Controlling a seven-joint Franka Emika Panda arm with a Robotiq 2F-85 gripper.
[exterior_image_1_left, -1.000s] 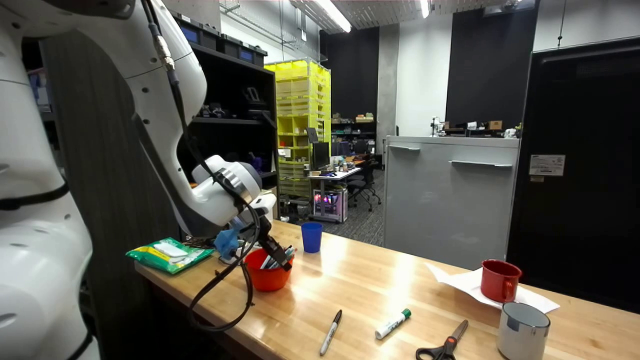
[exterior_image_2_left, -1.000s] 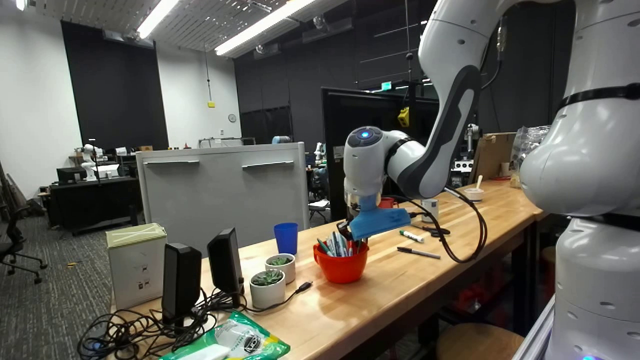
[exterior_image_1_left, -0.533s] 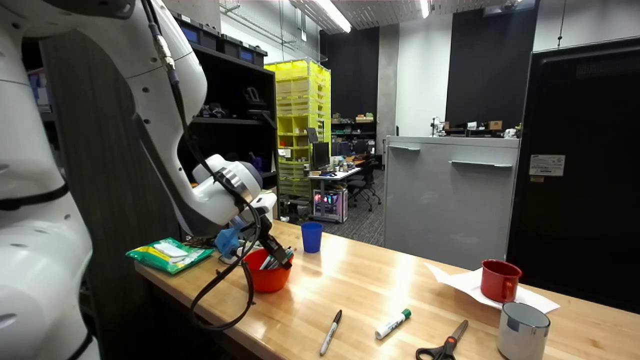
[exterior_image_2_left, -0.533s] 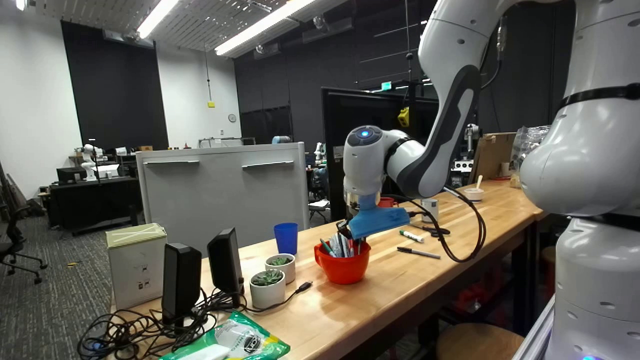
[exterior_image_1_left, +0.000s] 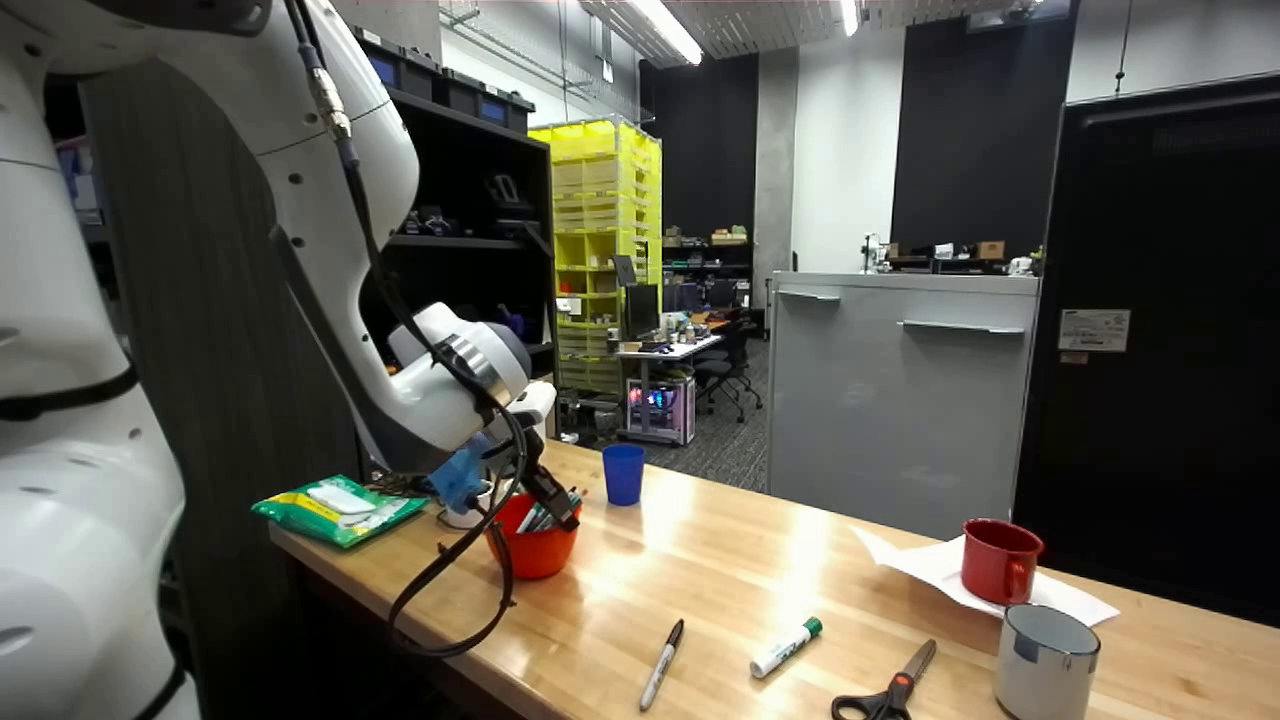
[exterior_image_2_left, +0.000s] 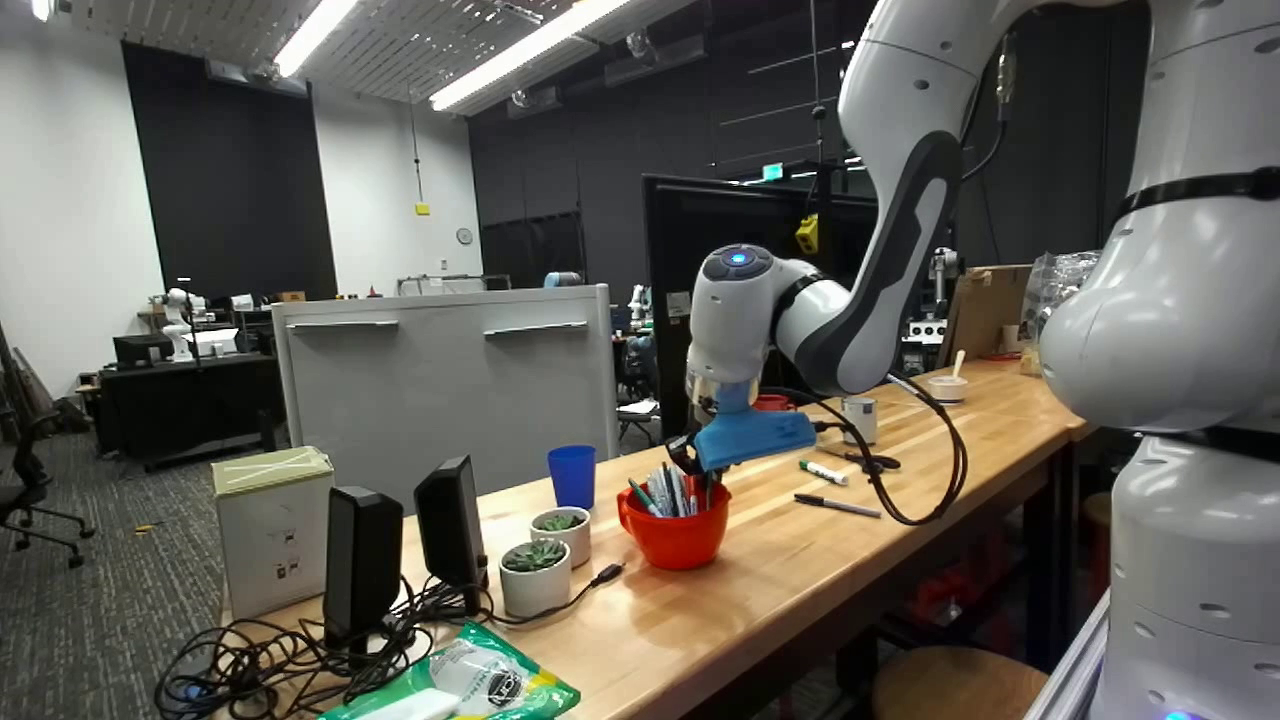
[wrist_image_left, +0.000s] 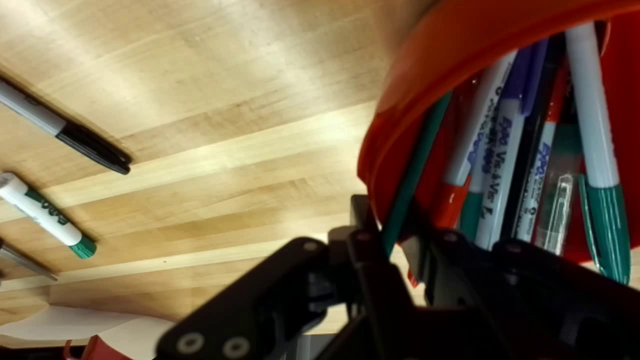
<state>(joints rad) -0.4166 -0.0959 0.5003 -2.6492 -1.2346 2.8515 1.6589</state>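
Red handled bowl (exterior_image_1_left: 540, 558): seen at L in an exterior view, packed w/ pens & markers (wrist_image_left: 500, 160); base contact w/ wood tabletop (exterior_image_1_left: 720, 545) can't be told.
Gripper (wrist_image_left: 387, 232): clamped on bowl's rim, one finger outside, one inside.
Grasp progress: judged done; bowl not yet let go.
Blue tumbler (exterior_image_1_left: 623, 475): stood apart, next R.
Black-capped marker (exterior_image_1_left: 662, 667), green-capped whiteboard marker (exterior_image_1_left: 787, 648), scissors (exterior_image_1_left: 902, 688): spread loose farther R.
Wrist view only: slim green pen (wrist_image_left: 415, 170) shown b/w fingertips, pinched or not unclear.
Not at wrist: potted succulents (exterior_image_2_left: 537, 580), shown in an exterior view.
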